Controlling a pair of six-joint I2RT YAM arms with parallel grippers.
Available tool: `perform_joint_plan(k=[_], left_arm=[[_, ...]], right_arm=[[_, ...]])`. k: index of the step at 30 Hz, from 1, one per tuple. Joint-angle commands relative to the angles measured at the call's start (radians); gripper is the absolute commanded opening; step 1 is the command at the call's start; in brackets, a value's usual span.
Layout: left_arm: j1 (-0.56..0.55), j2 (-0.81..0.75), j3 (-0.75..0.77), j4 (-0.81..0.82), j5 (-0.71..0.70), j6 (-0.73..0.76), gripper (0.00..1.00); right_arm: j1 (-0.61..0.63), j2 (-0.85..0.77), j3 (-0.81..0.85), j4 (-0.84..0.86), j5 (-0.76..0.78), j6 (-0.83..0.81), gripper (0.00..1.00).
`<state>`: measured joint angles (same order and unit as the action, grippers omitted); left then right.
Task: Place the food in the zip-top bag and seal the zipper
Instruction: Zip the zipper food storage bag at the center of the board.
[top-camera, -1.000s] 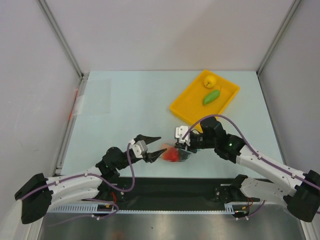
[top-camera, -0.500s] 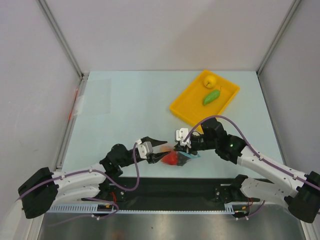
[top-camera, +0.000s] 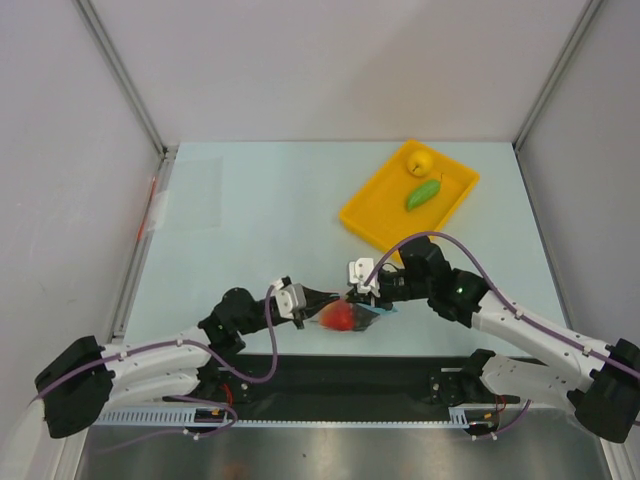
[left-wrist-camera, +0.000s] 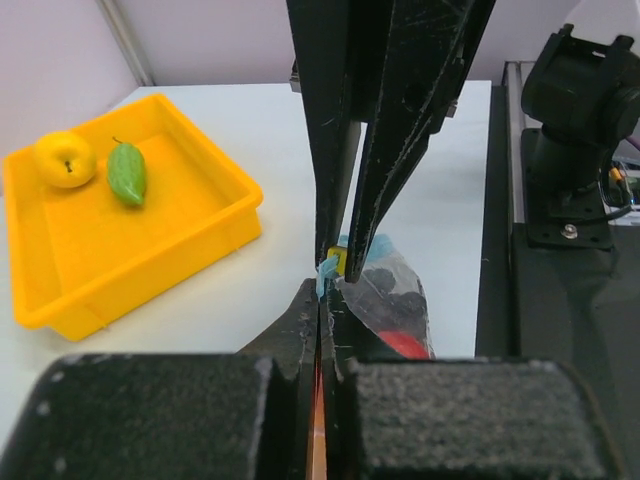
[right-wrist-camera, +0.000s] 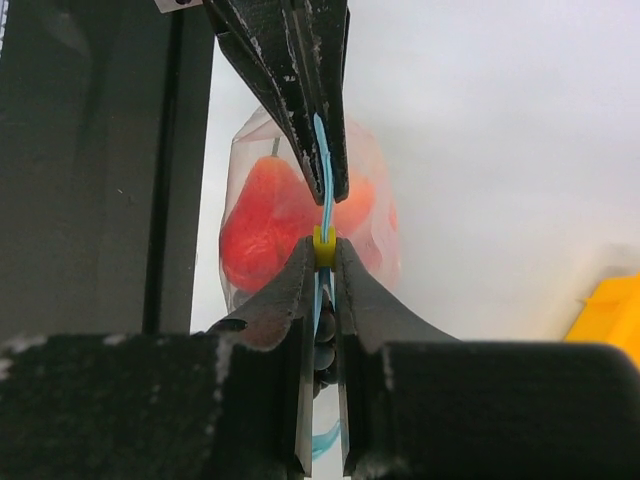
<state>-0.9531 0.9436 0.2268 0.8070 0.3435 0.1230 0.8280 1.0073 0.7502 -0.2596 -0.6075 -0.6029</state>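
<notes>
Top view, change: your left gripper, wide open a second ago, has snapped shut on the top edge of the zip-top bag; the right gripper has kept its pinch just beside it

Top view, meaning: both grippers now hold the bag's mouth, so I judge you are set to draw the closure along

Top view, leftovers: a yellow fruit and a green fruit lie in the yellow tray, well apart from the bag, yet filling looks finished

Left wrist, grip: your fingers meet flat on the teal zipper, with no gap showing

Left wrist, contents: the grape bunch and the red fruit sit inside the bag, near the table's front edge

Right wrist, grip: jaws nearly closed, nipping the yellow slider on the zipper

Right wrist, obstruction: the left fingertips sit on the strip just beyond the slider, right in its path; sliding that way would run into them
</notes>
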Motion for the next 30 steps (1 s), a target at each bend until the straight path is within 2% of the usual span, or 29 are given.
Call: perform_joint_plan(k=[1, 7, 11, 17, 30], left_arm=[[-0.001, -0.08, -0.015, 0.1, -0.102, -0.025, 0.0], [-0.001, -0.232, -0.088, 0.092, -0.384, -0.062, 0.0], [-0.001, -0.388, -0.152, 0.101, -0.59, -0.063, 0.0], [-0.001, -0.584, -0.17, -0.046, -0.825, -0.042, 0.0], [-0.015, -0.658, -0.155, -0.138, -1.021, -0.006, 0.0]], right_arm=[[0.011, 0.005, 0.023, 0.019, -0.005, 0.002, 0.0], [0.011, 0.033, 0.037, 0.005, 0.023, 0.017, 0.0], [0.013, 0.063, 0.054, -0.018, 0.04, 0.025, 0.0], [0.013, 0.093, 0.069, -0.053, 0.052, 0.038, 0.0], [0.011, 0.2, 0.146, -0.201, 0.153, 0.127, 0.0]])
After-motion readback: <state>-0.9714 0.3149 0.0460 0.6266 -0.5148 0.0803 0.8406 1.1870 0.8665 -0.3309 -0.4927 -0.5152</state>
